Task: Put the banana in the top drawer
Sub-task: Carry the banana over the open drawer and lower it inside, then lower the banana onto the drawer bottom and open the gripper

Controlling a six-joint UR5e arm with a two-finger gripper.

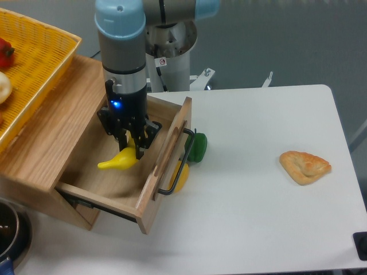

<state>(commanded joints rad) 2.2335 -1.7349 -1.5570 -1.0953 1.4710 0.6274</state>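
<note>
The yellow banana (119, 161) hangs inside the open top drawer (163, 166), low over its wooden floor, tip pointing left. My gripper (132, 148) reaches down at a tilt into the drawer and is shut on the banana's upper right part. The black fingers (139, 150) hide the banana's right end. The drawer's front panel with its black bar handle (182, 163) stands to the right of the gripper.
A yellow woven basket (40, 54) with a red item sits on the cabinet top at left. A green pepper (198, 148) and a small yellow item (180, 177) lie on the white table by the handle. A tan pastry (305, 166) lies at right.
</note>
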